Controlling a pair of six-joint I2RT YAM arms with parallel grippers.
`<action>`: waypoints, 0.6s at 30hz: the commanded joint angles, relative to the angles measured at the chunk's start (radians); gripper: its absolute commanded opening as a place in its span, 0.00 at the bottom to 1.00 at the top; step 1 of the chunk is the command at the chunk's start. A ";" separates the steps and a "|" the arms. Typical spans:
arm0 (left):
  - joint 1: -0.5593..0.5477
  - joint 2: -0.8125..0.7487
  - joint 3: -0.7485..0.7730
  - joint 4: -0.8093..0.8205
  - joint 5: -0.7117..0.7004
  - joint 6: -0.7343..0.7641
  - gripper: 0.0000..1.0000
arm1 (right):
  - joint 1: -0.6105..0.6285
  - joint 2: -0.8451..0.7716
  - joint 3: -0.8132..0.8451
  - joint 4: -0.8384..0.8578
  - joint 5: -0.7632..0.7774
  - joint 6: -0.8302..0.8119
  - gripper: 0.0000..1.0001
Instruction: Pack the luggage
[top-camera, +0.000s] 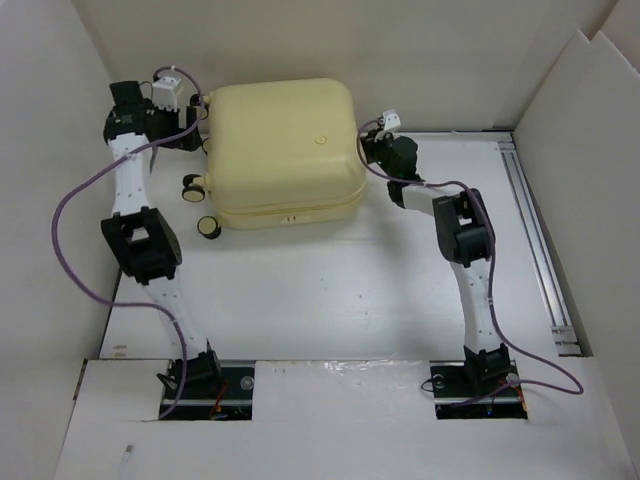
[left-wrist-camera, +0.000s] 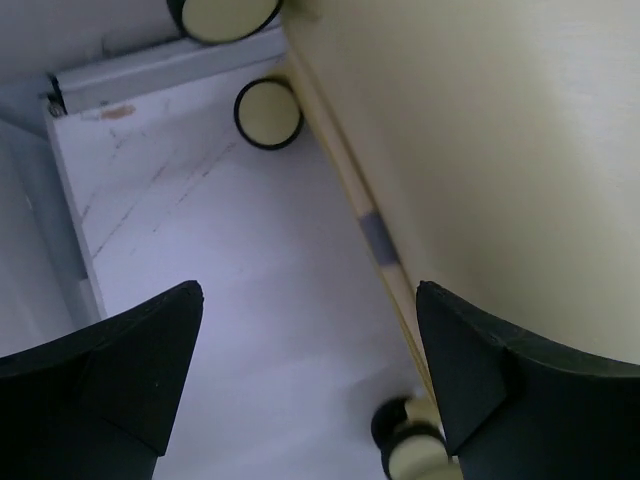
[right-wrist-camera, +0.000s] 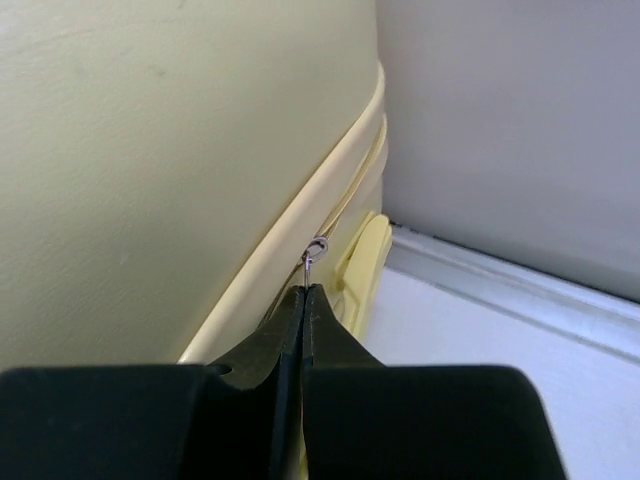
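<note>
The luggage (top-camera: 285, 145) lies closed at the back of the table, pale yellow, its wheels pointing left. My left gripper (top-camera: 193, 138) sits at its left side by the wheels. In the left wrist view that gripper (left-wrist-camera: 310, 295) is open with only table between its fingers, the luggage shell (left-wrist-camera: 500, 130) to the right and a wheel (left-wrist-camera: 268, 113) ahead. My right gripper (top-camera: 374, 150) is at the luggage's right side. In the right wrist view it (right-wrist-camera: 305, 288) is shut on a small metal zipper pull (right-wrist-camera: 315, 248) at the seam of the luggage (right-wrist-camera: 170, 150).
Two more wheels (top-camera: 208, 227) (top-camera: 190, 185) stick out at the luggage's front left. A yellow side handle (right-wrist-camera: 365, 265) lies just beyond the right fingertips. White walls stand close on the left, back and right. A metal rail (top-camera: 535, 230) runs along the table's right side.
</note>
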 joint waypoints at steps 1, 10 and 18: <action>-0.015 0.217 0.093 0.019 -0.193 -0.147 0.83 | 0.148 -0.164 -0.145 0.207 -0.154 0.034 0.00; -0.185 0.258 0.028 0.010 -0.103 0.155 0.83 | 0.330 -0.394 -0.543 0.191 -0.206 0.034 0.00; -0.282 0.206 0.009 -0.015 0.075 0.301 0.82 | 0.582 -0.603 -0.810 0.098 -0.195 0.043 0.00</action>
